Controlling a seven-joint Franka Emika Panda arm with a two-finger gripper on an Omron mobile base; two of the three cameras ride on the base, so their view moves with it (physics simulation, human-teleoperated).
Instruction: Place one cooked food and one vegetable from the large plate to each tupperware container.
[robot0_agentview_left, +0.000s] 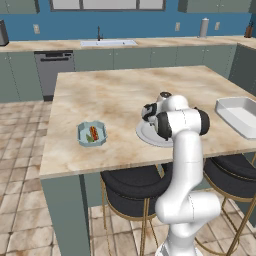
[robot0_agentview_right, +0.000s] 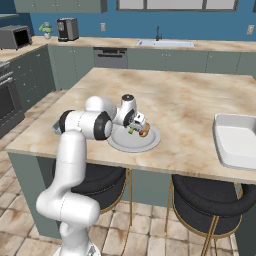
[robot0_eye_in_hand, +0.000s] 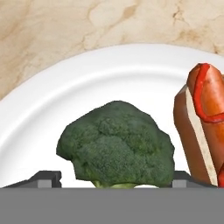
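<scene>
The large plate lies near the island's front edge, pale and round. On it are a dark green broccoli floret and a hot dog with a red ketchup line. My gripper is down at the plate, open, with one fingertip close on each side of the broccoli. The small teal tupperware container sits to the left with a hot dog and something green inside. The white rectangular tupperware container stands at the island's right edge with nothing visible in it.
Two dark round stools stand under the island's front edge. The marble island top stretches bare behind the plate. A back counter with a sink runs along the blue wall.
</scene>
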